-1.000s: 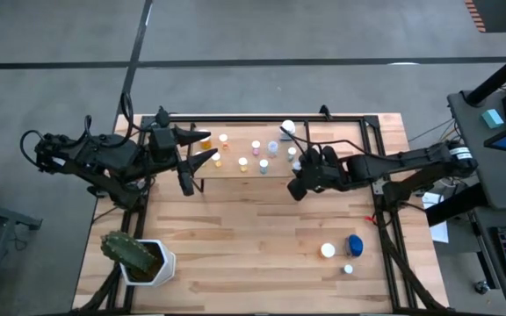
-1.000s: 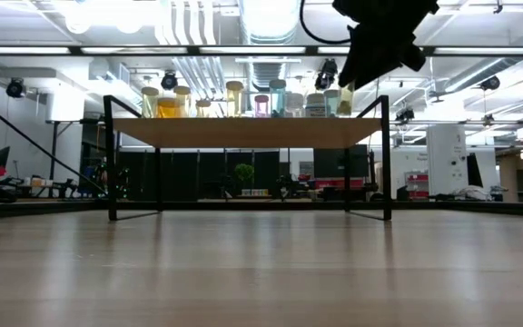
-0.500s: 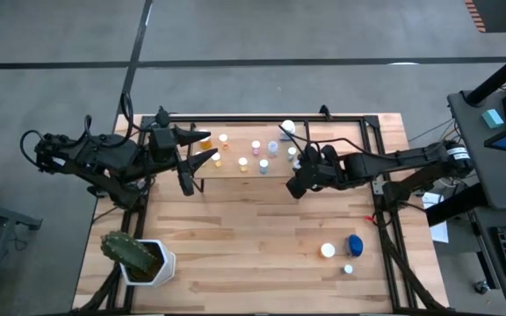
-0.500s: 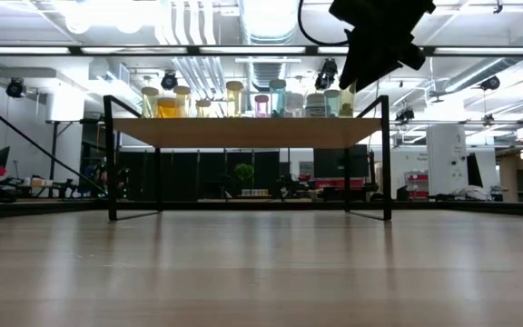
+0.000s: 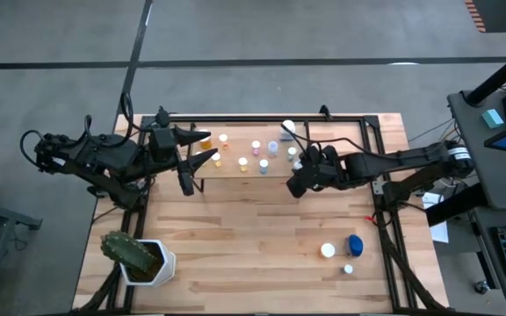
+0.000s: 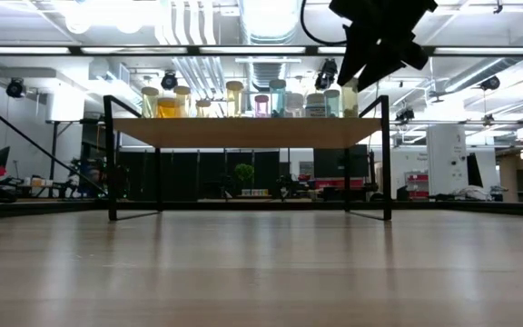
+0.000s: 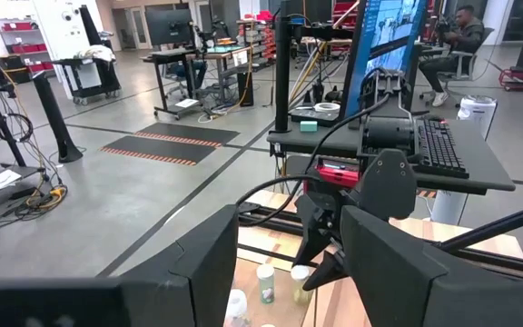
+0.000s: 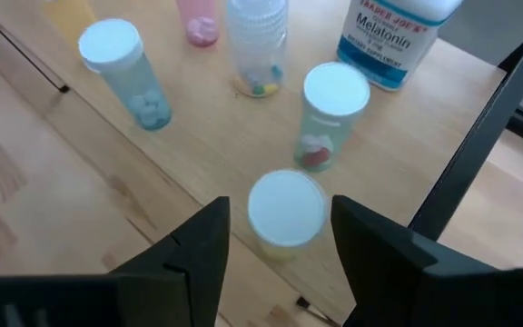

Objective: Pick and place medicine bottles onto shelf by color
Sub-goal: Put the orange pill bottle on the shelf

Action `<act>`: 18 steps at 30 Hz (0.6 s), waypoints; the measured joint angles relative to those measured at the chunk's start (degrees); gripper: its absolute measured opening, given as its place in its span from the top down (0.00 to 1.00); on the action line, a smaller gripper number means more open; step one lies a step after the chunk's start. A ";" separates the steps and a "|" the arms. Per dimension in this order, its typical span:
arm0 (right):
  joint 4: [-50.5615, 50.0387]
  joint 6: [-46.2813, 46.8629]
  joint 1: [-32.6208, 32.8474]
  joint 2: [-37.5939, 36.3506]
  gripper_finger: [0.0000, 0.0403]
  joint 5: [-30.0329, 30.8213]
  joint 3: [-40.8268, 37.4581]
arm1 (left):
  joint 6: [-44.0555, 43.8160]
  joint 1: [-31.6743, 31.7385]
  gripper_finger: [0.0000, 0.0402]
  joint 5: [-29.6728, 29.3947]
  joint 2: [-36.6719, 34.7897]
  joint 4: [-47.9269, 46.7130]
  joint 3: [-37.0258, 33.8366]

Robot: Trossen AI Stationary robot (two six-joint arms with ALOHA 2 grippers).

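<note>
The shelf [image 5: 235, 170] stands at the table's far middle with several small bottles [image 5: 256, 151] upright on it; it also shows in the low view [image 6: 243, 133]. My right gripper [image 8: 280, 250] hangs open over the shelf's right end [image 5: 295, 183]. Its fingers stand on either side of a white-capped yellowish bottle [image 8: 285, 214] that stands on the shelf near its edge, without touching it. My left gripper [image 5: 202, 147] waits open over the shelf's left end. A white-capped bottle [image 5: 327, 250], a wider blue one [image 5: 355, 243] and a tiny one [image 5: 348, 269] stand on the table at the near right.
A white pot with a green cactus [image 5: 137, 256] stands at the table's near left corner. Around the yellowish bottle stand a green-tinted bottle [image 8: 330, 116], a pale blue one [image 8: 127, 74], a clear one [image 8: 258, 45] and a white Melatonin bottle [image 8: 394, 38]. The shelf's black leg [image 8: 479, 145] is close by.
My right gripper has opened wider above the shelf's right end. The bottles have kept still.
</note>
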 joint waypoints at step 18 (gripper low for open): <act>-0.38 -6.16 13.15 -4.06 0.58 0.13 11.33 | -2.28 -0.02 0.55 0.22 0.77 1.16 -0.02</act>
